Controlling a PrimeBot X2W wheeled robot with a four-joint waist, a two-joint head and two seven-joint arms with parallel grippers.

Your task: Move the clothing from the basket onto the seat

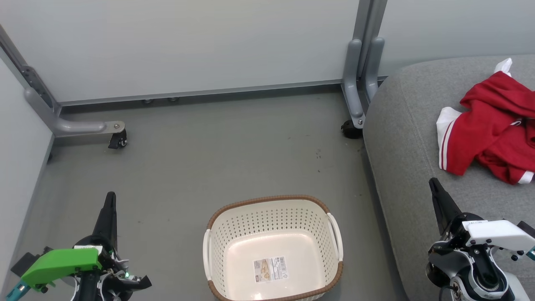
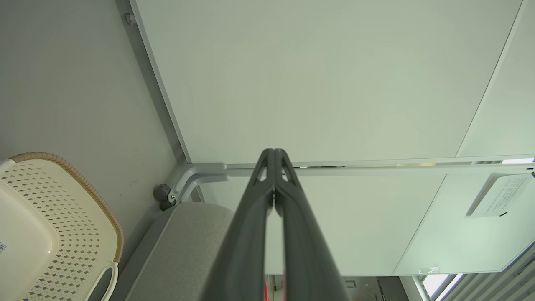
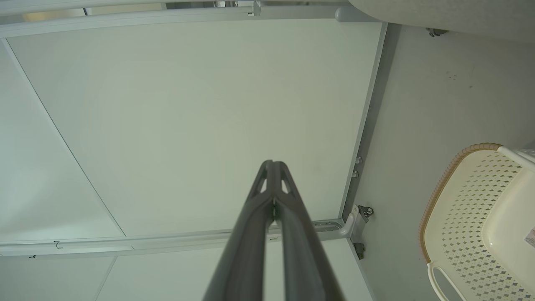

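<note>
The red clothing [image 1: 495, 125] with white trim lies bunched on the grey seat [image 1: 409, 138] at the right. On the floor in the lower middle stands the cream basket [image 1: 273, 251] with its brown rim, only a paper label inside; its perforated wall [image 2: 50, 225] [image 3: 480, 217] is in both wrist views. My left gripper [image 1: 110, 195] is at the lower left, shut and holding nothing, its tips [image 2: 273, 151] pressed together. My right gripper [image 1: 432, 180] is at the lower right over the seat's front edge, shut and holding nothing, its tips [image 3: 271, 162] also together.
White partition panels [image 1: 188, 46] wall off the back and left. Grey metal legs with castors [image 1: 117, 140] [image 1: 351, 129] stand at their base. The grey floor [image 1: 209, 159] lies open between the basket and the panels. A corner of the seat [image 2: 184, 246] appears in the left wrist view.
</note>
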